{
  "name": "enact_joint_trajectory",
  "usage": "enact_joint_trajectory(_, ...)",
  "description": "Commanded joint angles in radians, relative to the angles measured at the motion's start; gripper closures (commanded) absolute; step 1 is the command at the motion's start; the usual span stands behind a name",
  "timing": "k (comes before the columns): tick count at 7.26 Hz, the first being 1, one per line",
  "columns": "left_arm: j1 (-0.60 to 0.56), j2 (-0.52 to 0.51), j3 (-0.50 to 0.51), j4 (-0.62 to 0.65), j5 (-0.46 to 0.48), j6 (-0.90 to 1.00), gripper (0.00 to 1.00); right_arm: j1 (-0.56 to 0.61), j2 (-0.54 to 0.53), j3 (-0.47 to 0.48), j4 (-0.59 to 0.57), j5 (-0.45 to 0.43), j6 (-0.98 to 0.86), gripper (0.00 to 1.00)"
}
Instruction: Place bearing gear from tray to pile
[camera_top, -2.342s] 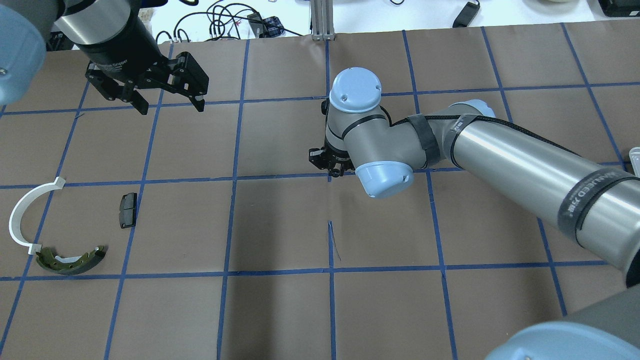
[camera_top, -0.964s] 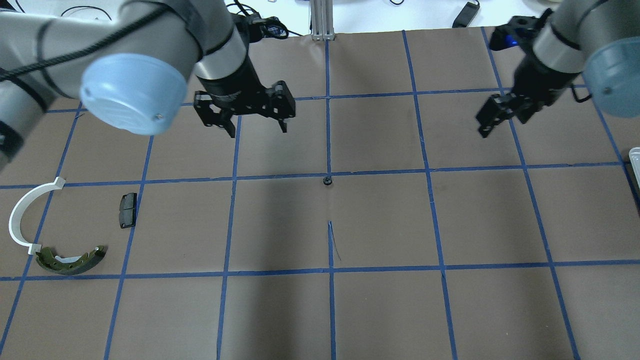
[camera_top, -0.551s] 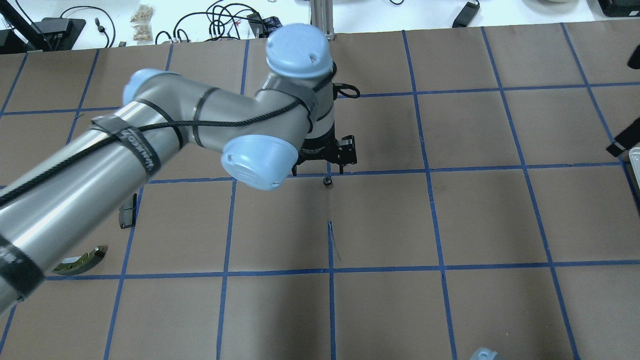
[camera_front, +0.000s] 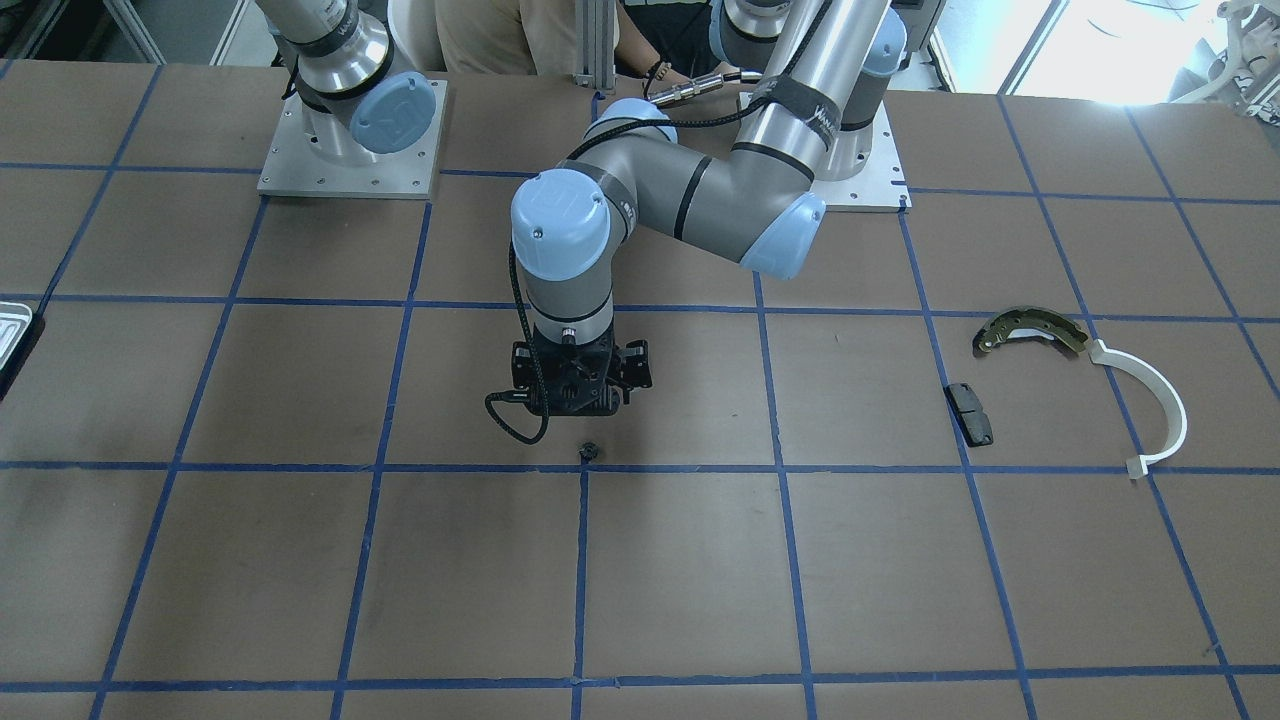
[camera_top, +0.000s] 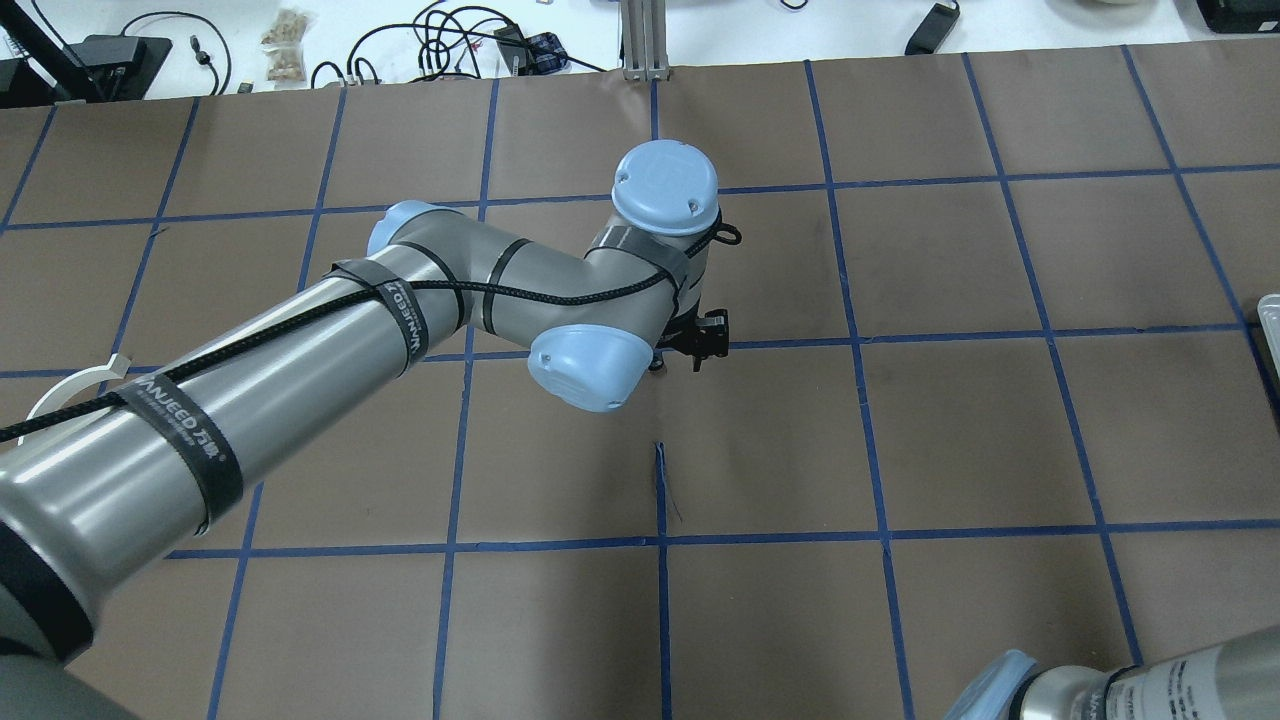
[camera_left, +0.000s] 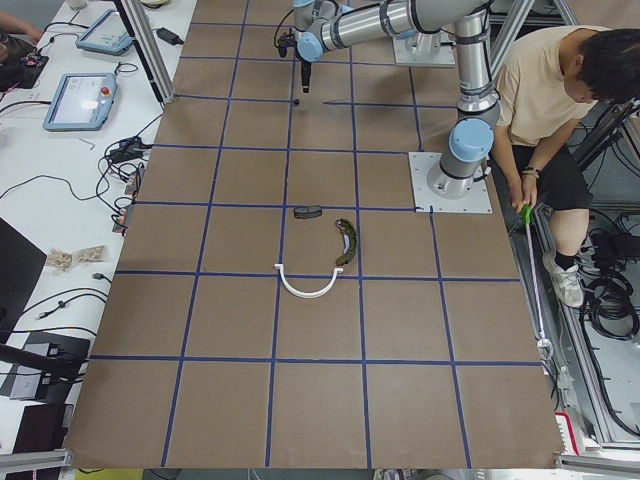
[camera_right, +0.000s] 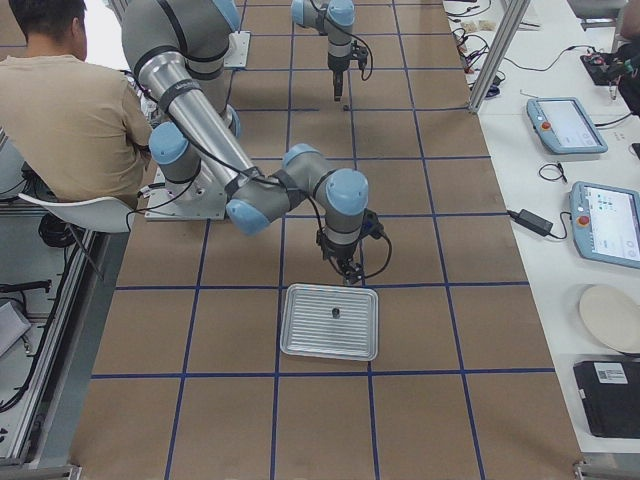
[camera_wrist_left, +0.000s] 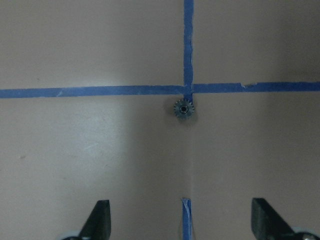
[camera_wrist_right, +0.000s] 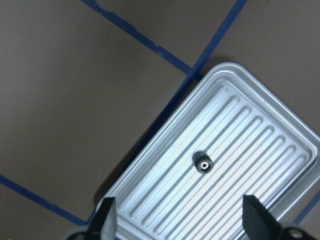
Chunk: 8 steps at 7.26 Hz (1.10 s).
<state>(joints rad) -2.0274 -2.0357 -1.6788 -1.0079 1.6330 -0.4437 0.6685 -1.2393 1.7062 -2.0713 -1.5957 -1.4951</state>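
One small dark bearing gear (camera_front: 588, 451) lies on the brown table at a blue tape crossing; it also shows in the left wrist view (camera_wrist_left: 184, 108). My left gripper (camera_front: 578, 398) hangs just above it, open and empty, its fingers (camera_wrist_left: 100, 220) wide apart. A second gear (camera_wrist_right: 203, 164) lies in the ridged silvery tray (camera_wrist_right: 250, 107). My right gripper (camera_right: 348, 272) hovers over the tray's edge, open and empty. The pile lies far to my left: an olive brake shoe (camera_front: 1030, 330), a white arc (camera_front: 1160, 410) and a black pad (camera_front: 970, 413).
The tray's corner shows at the overhead view's right edge (camera_top: 1270, 310). An operator (camera_right: 60, 110) sits behind the robot's bases. Tablets (camera_right: 565, 122) and cables lie on the white bench beyond the table's far edge. Blue tape lines grid the brown table.
The right arm left a gear at the table's centre and withdrew to the right, out of the overhead view. The left arm swung in from the far left and now stands over that gear.
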Motion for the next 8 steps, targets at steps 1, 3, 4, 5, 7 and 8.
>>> enact_joint_trajectory(1,0.027,-0.053,0.004,0.078,-0.022,0.013,0.00,-0.061,0.113,-0.026,-0.029,0.082,-0.039,0.11)
enact_joint_trajectory(3,0.052,-0.092,0.000,0.080,-0.053,0.043,0.00,-0.061,0.193,-0.022,-0.082,0.080,-0.042,0.14)
enact_joint_trajectory(4,0.052,-0.106,0.007,0.080,-0.055,0.036,0.00,-0.061,0.214,-0.022,-0.154,0.077,-0.040,0.19)
enact_joint_trajectory(5,0.052,-0.115,0.005,0.084,-0.055,0.033,0.00,-0.061,0.228,-0.025,-0.159,0.077,-0.037,0.30)
enact_joint_trajectory(7,0.049,-0.116,0.005,0.092,-0.055,0.036,0.04,-0.059,0.227,-0.026,-0.158,0.076,-0.025,0.56)
enact_joint_trajectory(8,0.049,-0.110,0.007,0.092,-0.055,0.051,0.33,-0.061,0.222,-0.023,-0.153,0.068,-0.022,0.70)
